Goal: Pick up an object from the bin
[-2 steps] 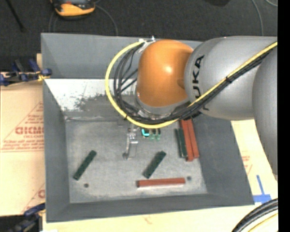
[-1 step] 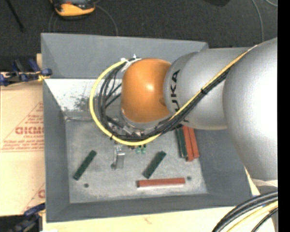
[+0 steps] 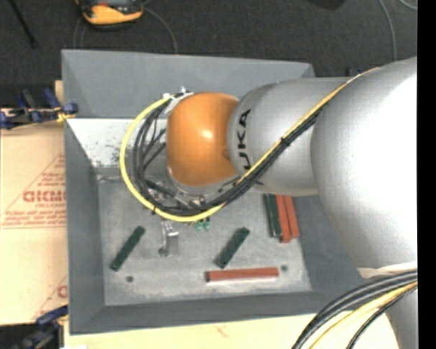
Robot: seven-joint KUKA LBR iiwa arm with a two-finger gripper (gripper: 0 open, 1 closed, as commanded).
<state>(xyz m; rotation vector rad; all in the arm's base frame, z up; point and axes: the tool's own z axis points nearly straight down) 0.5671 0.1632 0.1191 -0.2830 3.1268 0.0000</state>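
With the orange cover hiding the middle of the bin, the gripper, open or shut one cannot tell, is seemingly hanging over bare floor between the left green bar and the middle green bar, clear of the walls.

We see light coming down from above. It leaves a soft shiny patch on the round orange cover and makes the silver arm glow pale (it is the brightest thing here). The grey bin is lit evenly along its back wall. Under the arm, the bin's bottom turns darker with shadow. The floor around the bin looks very dark, almost black.
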